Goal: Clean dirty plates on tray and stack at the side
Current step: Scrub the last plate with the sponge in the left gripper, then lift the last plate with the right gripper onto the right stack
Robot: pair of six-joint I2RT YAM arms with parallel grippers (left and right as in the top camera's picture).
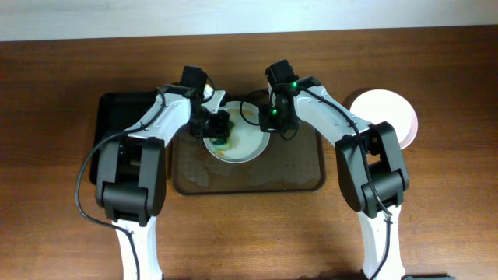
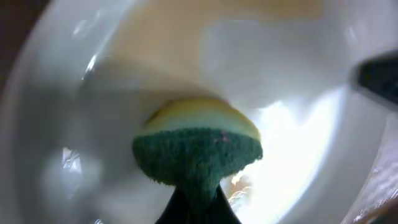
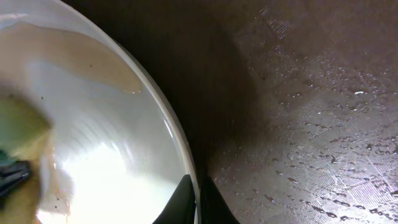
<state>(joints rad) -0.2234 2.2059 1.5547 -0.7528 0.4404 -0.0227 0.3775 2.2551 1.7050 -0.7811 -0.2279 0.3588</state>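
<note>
A white plate [image 1: 243, 145] lies on the brown tray [image 1: 296, 167], at its back left part. My left gripper [image 1: 221, 127] is shut on a green and yellow sponge [image 2: 199, 149], which presses onto the inside of the plate [image 2: 280, 74]. My right gripper [image 3: 198, 200] is shut on the right rim of the same plate [image 3: 93, 124], one finger inside and one outside; in the overhead view it [image 1: 272, 120] sits at the plate's back right. Brownish wet smears show on the plate. A second plate [image 1: 387, 117] rests on the table right of the tray.
A smaller black tray [image 1: 124, 113] lies left of the brown tray, under the left arm. The brown tray's surface [image 3: 311, 124] is wet with droplets. Both arms reach in from the tray's left and right sides.
</note>
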